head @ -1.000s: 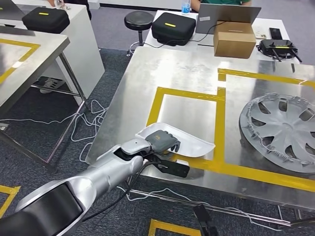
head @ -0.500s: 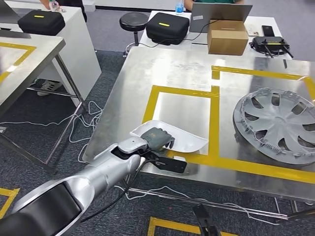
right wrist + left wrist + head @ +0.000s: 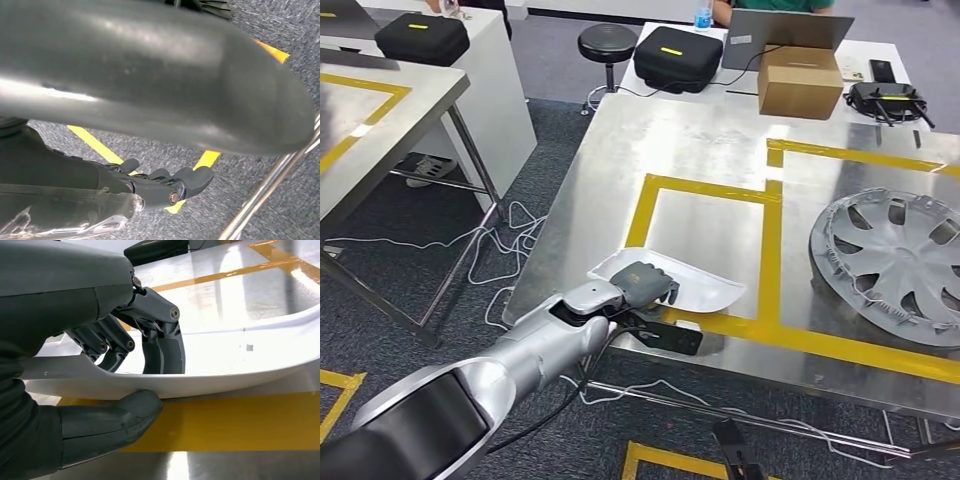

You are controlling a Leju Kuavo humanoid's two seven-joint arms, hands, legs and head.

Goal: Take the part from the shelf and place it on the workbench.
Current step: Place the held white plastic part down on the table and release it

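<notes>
— Steel workbench (image 3: 682,150) fills the middle of the head view, yes? What sits to its left?

— A second steel table (image 3: 365,120) at the upper left, with a black case (image 3: 422,37) on the white desk behind it, and white cables (image 3: 501,245) on the grey carpet between the tables.

— And the left hand (image 3: 646,284)?

— Low centre of the frame, at the workbench's near edge. It grips the white curved part (image 3: 705,290): dark fingers (image 3: 166,347) curl over the part's rim from above, the thumb (image 3: 124,415) presses from beneath.

— Where does the part lie?

— On the workbench, across the near yellow tape line (image 3: 803,340), just inside the taped square.

— Further right?

— A silver wheel cover (image 3: 897,262) lies flat, well apart from the part. At the upper right, a cardboard box (image 3: 797,82) and a laptop (image 3: 786,28).

— The right hand (image 3: 166,185)?

— It hangs over the carpet, fingers loosely extended, holding nothing.
</notes>
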